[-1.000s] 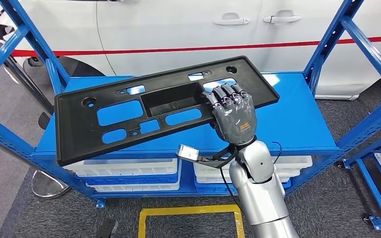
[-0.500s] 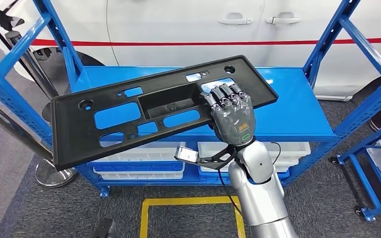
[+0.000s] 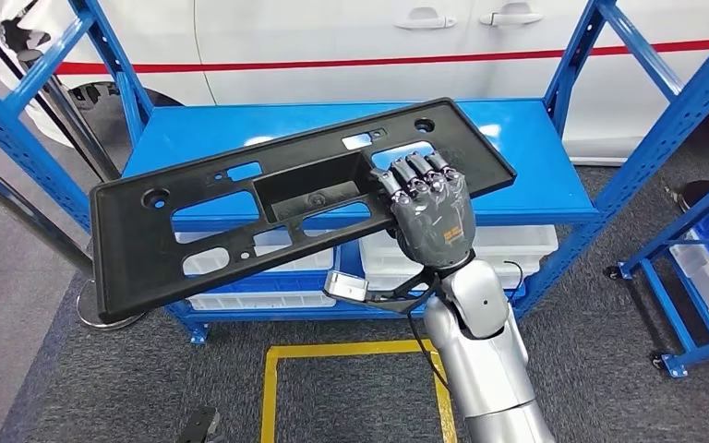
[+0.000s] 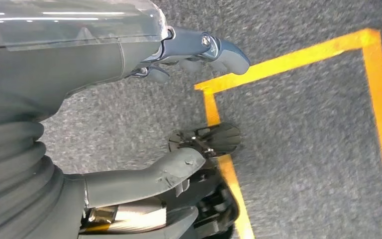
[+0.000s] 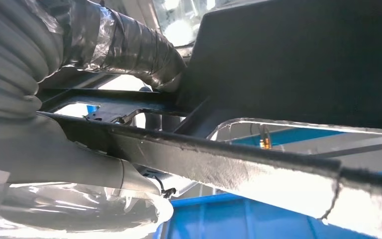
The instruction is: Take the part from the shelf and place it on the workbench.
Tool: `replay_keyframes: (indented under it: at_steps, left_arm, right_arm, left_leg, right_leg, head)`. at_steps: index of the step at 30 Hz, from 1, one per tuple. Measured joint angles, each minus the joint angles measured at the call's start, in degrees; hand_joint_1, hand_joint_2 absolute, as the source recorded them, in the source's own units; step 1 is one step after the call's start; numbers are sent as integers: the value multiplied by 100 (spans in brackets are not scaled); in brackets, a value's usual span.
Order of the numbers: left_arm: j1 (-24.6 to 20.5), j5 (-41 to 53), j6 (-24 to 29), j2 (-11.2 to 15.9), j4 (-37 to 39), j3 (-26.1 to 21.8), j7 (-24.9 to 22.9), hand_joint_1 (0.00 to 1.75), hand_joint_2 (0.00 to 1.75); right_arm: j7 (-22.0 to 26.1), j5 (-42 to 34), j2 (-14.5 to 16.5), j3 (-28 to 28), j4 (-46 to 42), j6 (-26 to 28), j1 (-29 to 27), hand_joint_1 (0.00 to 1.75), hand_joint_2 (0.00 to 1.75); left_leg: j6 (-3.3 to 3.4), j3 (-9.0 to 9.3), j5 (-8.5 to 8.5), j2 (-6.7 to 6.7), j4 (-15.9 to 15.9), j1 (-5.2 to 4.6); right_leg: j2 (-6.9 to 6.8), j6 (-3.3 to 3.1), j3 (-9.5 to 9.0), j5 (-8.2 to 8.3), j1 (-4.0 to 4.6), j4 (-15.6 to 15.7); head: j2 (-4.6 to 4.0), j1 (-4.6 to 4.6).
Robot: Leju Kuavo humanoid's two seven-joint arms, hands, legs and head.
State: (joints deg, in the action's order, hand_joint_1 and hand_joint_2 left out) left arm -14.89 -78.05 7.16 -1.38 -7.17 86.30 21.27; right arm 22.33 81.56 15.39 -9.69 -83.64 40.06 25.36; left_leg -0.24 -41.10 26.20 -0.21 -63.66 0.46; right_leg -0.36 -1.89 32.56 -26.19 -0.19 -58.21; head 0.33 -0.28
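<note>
Now held clear of the shelf [image 3: 535,152]: the part [image 3: 231,231], a long black plastic panel with cut-outs, tilted, its left end hanging lower and out past the shelf's front edge. Gripped near its right end by the right hand [image 3: 432,214], fingers curled over the rim of an opening, palm side beneath; seen close up from the right wrist as a dark slab with the thumb against its underside. Off the blue top surface entirely, so the first half of the task judged done; carrying and setting down on the workbench left, and no workbench seen here. Left hand [image 4: 179,59] hanging over grey carpet [image 4: 303,149], fingers loosely apart, holding nothing.

Around: white bins [image 3: 517,242] on the lower level, blue uprights [image 3: 651,138] at either side, a white car [image 3: 332,37] behind, yellow floor tape [image 3: 351,349] below. Likely hazard: the long overhanging left end catching the left upright [image 3: 28,129] on a turn, and a one-sided grip letting the panel sag or twist.
</note>
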Motion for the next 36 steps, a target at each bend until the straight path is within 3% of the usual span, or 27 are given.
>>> replay_keyframes:
  at_steps: [2, 3, 5, 6, 7, 9, 11, 13, 14, 17, 18, 19, 20, 22, 24, 26, 28, 29, 30, 31, 33, 34, 35, 36]
  left_arm:
    - [-1, -1, -5, -3, 0, 1, 0, 0, 175]
    - [0, -2, -7, -4, 0, 1, 0, 0, 175]
    - [-1, -10, -10, -4, 0, 1, 3, 0, 175]
    - [-5, -16, -12, -4, 0, 1, 7, 0, 175]
    - [-14, -22, -14, -4, 0, 1, 12, 0, 175]
    - [-34, -31, -20, -4, 0, -1, 26, 0, 175]
    - [-40, -42, -23, -5, 0, -1, 36, 0, 175]
    - [-38, -54, -25, -18, 0, -1, 38, 0, 175]
    - [-41, -58, -26, -26, 0, -1, 38, 0, 175]
    - [-46, -69, -25, -36, 0, -1, 39, 0, 175]
    - [-42, -72, -25, -36, 0, -1, 39, 0, 175]
    - [-38, -75, -25, -36, 0, -1, 39, 0, 175]
    - [-34, -78, -26, -36, 0, -1, 39, 0, 175]
    - [-25, -86, -32, -38, 0, -1, 39, 0, 175]
    - [-18, -94, -38, -47, 0, -1, 41, 0, 175]
    - [-19, -98, -39, -54, 0, 0, 46, 0, 175]
    - [-20, -101, -39, -52, 0, 1, 51, 0, 175]
    - [-19, -102, -39, -51, 0, 1, 53, 0, 175]
    - [-17, -102, -40, -49, 0, 1, 53, 0, 175]
    - [-17, -103, -40, -48, 0, 1, 53, 0, 175]
    - [-16, -103, -42, -50, 0, 1, 52, 0, 175]
    - [-16, -103, -43, -51, -1, 0, 52, 0, 175]
    - [-15, -103, -43, -52, -1, 1, 52, 0, 175]
    - [-14, -103, -43, -52, -1, 1, 52, 0, 175]
  right_arm:
    - [4, -2, 12, 1, 1, 0, 0, 175, 175]
    - [5, -2, 13, 1, 2, 0, -2, 175, 175]
    - [5, 6, 13, 4, 8, 0, -5, 175, 175]
    - [4, 11, 13, 6, 13, 0, -5, 175, 175]
    - [3, 20, 14, 8, 16, 0, -5, 175, 175]
    - [-1, 43, 15, 14, 21, 1, -1, 175, 175]
    - [-5, 69, 19, 18, 30, 2, 12, 175, 175]
    - [-10, 83, 19, 20, 41, 1, 24, 175, 175]
    - [-13, 86, 16, 22, 45, 0, 29, 175, 175]
    - [-18, 90, 11, 25, 62, 0, 33, 175, 175]
    - [-22, 91, 9, 25, 73, 0, 32, 175, 175]
    - [-28, 92, 8, 25, 85, 0, 29, 175, 175]
    - [-36, 95, 6, 25, 97, 0, 27, 175, 175]
    - [-55, 99, 4, 25, 111, 0, 26, 175, 175]
    - [-72, 107, 7, 22, 114, 1, 39, 175, 175]
    - [-90, 114, 10, 19, 115, 2, 56, 175, 175]
    - [-111, 117, 11, 16, 122, 2, 67, 175, 175]
    - [-120, 119, 12, 15, 127, 1, 73, 175, 175]
    - [-127, 122, 14, 12, 132, 0, 76, 175, 175]
    - [-135, 124, 16, 8, 137, 0, 78, 175, 175]
    - [-148, 126, 20, -1, 141, -1, 77, 175, 175]
    - [-152, 126, 20, -3, 145, -1, 72, 175, 175]
    - [-153, 126, 20, -3, 151, -1, 67, 175, 175]
    - [-154, 126, 20, -4, 157, 0, 62, 175, 175]
  left_leg:
    - [-42, -140, 509, 3, -718, 19]
    - [-59, -150, 576, 3, -996, 26]
    - [-74, 51, 359, 4, -1078, 34]
    - [-72, 291, 207, 5, -846, 38]
    - [-62, 593, 175, 5, -470, 41]
    - [-19, 1128, 311, -5, 299, 18]
    - [48, 1288, 401, -19, 599, -19]
    - [135, 1227, 287, -5, 616, -14]
    - [182, 1177, 210, 8, 629, -8]
    - [275, 926, -34, 37, 640, -10]
    - [283, 820, -111, 40, 634, -19]
    - [279, 715, -185, 41, 625, -28]
    - [274, 607, -255, 42, 615, -36]
    - [255, 412, -386, 41, 587, -46]
    - [215, 280, -490, 38, 549, -55]
    - [154, 236, -589, 38, 546, -49]
    - [86, 224, -678, 33, 571, -34]
    - [57, 188, -621, 24, 534, -29]
    - [31, 126, -458, 16, 410, -26]
    - [7, 40, -192, 9, 173, -18]
    - [-35, -137, 377, 9, -541, -2]
    - [-54, -181, 513, 11, -876, 8]
    - [-68, -161, 498, 12, -1084, 14]
    - [-75, -65, 374, 13, -1128, 19]
  right_leg:
    - [-6, -25, 190, 147, 2, -6]
    - [-9, -20, 292, 220, 2, -14]
    - [-12, 1, 505, 365, -2, -37]
    - [-10, 18, 606, 437, -6, -51]
    - [-8, 41, 690, 505, -9, -66]
    - [-11, 105, 783, 621, -2, -84]
    - [-20, 179, 784, 725, -4, -61]
    - [-6, 249, 798, 757, -18, -49]
    - [8, 277, 840, 632, -24, -122]
    - [34, 328, 1058, -287, -41, -973]
    - [34, 338, 1107, -494, -44, -1340]
    - [34, 340, 1103, -539, -45, -1605]
    - [34, 334, 1031, -459, -45, -1718]
    - [35, 288, 607, -190, -31, -1389]
    - [35, 214, -15, -245, 8, -597]
    - [37, 158, -334, -397, 56, -100]
    - [27, 96, -315, -328, 63, -21]
    - [13, 51, -274, -266, 50, -1]
    - [-1, 1, -213, -189, 34, 16]
    - [-14, -37, -138, -109, 19, 27]
    - [-19, -70, 48, 39, 26, 20]
    - [-20, -68, 148, 112, 30, 10]
    - [-20, -64, 257, 184, 33, -5]
    - [-20, -56, 368, 252, 33, -25]
  head:
    - [0, -2]
    - [0, -2]
    - [0, -2]
    - [0, -3]
    - [0, -3]
    - [0, -3]
    - [0, -1]
    - [0, 2]
    - [0, 4]
    - [0, 5]
    - [0, 3]
    - [0, 4]
    - [0, 4]
    - [0, 4]
    - [0, 2]
    - [0, 2]
    - [0, 4]
    - [0, 3]
    - [0, 1]
    - [0, -2]
    - [0, -8]
    - [0, -8]
    - [0, -9]
    - [0, -9]
